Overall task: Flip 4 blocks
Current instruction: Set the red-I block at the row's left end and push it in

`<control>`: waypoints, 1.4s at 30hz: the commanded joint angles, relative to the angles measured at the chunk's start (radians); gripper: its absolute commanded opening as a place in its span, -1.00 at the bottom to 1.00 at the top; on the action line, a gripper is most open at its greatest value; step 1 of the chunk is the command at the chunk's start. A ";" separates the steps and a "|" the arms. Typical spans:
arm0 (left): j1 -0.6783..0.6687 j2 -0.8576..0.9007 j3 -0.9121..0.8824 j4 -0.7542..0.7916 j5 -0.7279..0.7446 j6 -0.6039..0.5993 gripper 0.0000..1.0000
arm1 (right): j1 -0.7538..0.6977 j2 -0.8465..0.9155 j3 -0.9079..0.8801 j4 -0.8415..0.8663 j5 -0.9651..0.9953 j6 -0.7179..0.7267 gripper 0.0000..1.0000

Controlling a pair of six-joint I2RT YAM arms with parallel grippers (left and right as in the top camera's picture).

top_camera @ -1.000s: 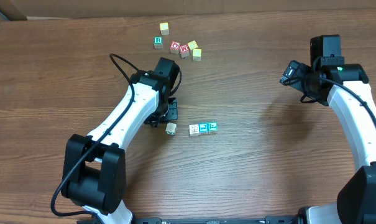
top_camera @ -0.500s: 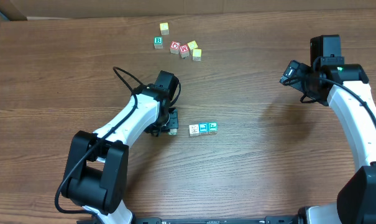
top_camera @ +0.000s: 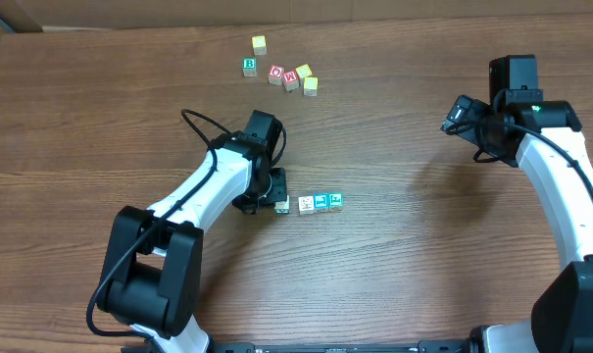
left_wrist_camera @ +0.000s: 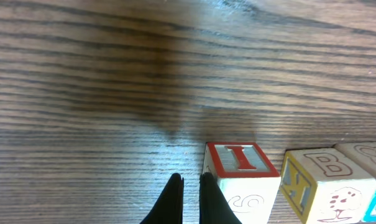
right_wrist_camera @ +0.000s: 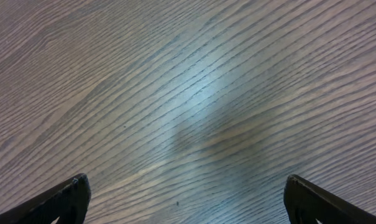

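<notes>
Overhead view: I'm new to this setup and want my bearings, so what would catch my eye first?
The left gripper, jaws shut, sits right beside the red-I block ending a short row of blocks in the middle of the table. A loose cluster of blocks lies near the far edge, and the right gripper hangs with jaws wide over bare wood.

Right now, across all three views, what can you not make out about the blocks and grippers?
Overhead: letters on the row of blocks are too small to read.
Left wrist: the third block is cut by the right edge; whether the left gripper touches the I block is unclear.
Right wrist: only bare table between the right gripper's fingers; no blocks in view.
</notes>
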State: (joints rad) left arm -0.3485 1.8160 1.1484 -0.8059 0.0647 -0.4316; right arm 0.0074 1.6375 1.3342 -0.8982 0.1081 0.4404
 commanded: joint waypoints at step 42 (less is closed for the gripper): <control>-0.044 0.003 0.008 -0.017 0.048 0.010 -0.92 | -0.002 -0.005 0.009 0.005 0.003 -0.003 1.00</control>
State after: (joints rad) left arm -0.4042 1.8160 1.1450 -0.8150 0.1131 -0.4313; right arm 0.0071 1.6375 1.3342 -0.8982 0.1081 0.4400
